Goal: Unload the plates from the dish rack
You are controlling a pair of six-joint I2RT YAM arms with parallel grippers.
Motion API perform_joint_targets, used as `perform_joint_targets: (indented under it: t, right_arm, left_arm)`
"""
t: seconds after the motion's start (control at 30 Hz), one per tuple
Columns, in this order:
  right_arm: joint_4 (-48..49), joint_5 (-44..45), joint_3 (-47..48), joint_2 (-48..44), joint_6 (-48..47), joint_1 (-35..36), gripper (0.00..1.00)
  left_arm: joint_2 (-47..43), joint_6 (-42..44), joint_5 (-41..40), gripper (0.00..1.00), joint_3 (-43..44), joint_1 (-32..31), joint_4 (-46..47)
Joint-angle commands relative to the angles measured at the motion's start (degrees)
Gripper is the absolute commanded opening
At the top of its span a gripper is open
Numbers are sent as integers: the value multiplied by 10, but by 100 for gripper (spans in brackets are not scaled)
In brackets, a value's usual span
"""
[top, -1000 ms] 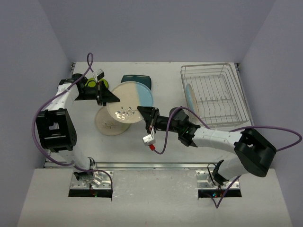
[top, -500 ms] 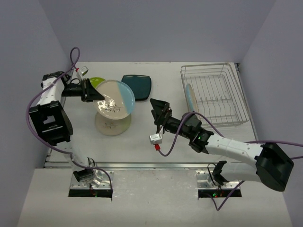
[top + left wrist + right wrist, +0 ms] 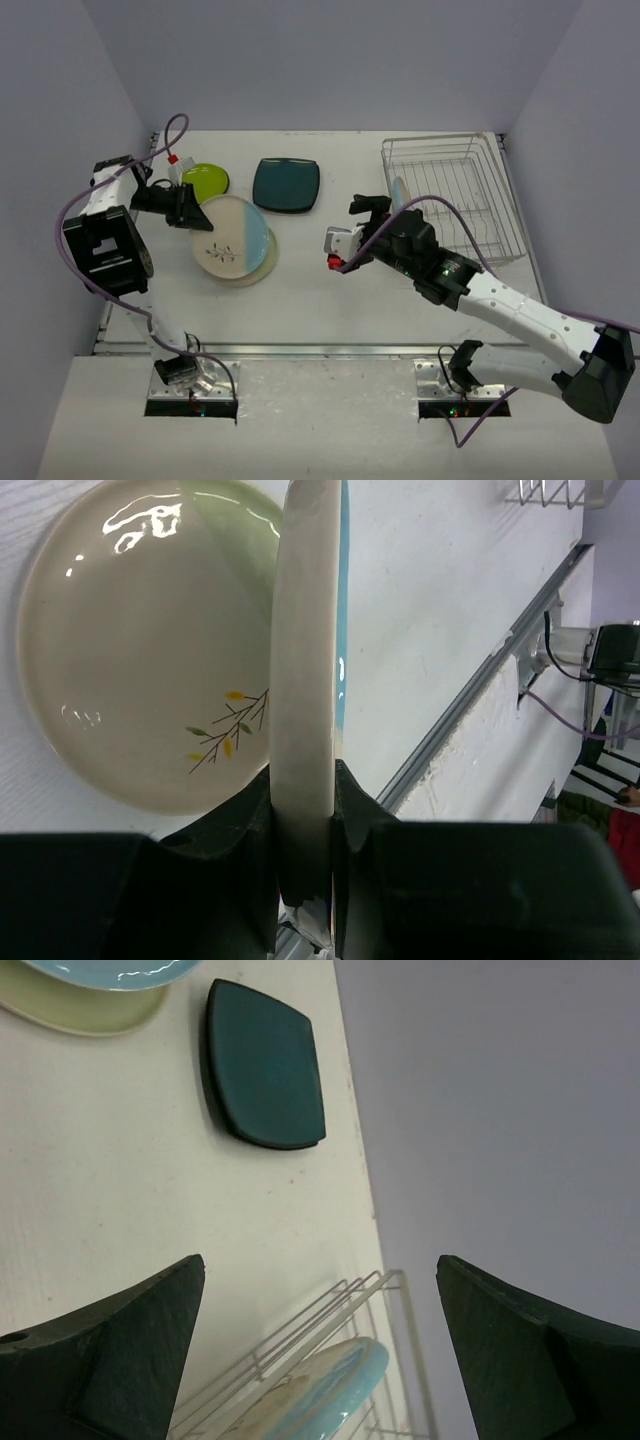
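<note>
White table: cream-and-blue leaf-sprig plate edge-clamped in left gripper.

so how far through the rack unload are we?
Done: lime-green plate, dark teal plate and cream sprig plate lie on the table. In hand: left gripper is shut on the rim of the cream-and-blue plate, over the cream one, not released. Left: one pale blue plate stands in the dish rack; the open right gripper points toward it.
</note>
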Motion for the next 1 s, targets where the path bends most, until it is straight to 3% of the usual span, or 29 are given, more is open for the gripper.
perform_joint_targets:
  t: [0.0,0.37,0.43,0.5,0.57,0.8,0.97]
  right_arm:
    - [-126,8,76,16,157,-31,99]
    - [-179,-2,155,60,219,-98,99]
    - [-182,-1,157,60,220,-98,99]
    - [-184,2,158,62,220,-99,99]
    - [-186,5,160,63,220,-100,99]
    - [-186,12,171,74,228,-105,99]
    - [-186,26,178,82,246,-110,99]
  left_arm:
    - [48,31,54,0,16,-3,-15]
    - [105,38,39,0,0,-4,11]
    - [92,1,11,9,-21,-3,60]
    - [74,-52,-49,24,-55,-3,145]
    - [61,-77,-90,30,-74,-4,190]
    - [25,-145,-222,35,-116,-5,306]
    - [-2,-172,-313,47,-148,-18,373]
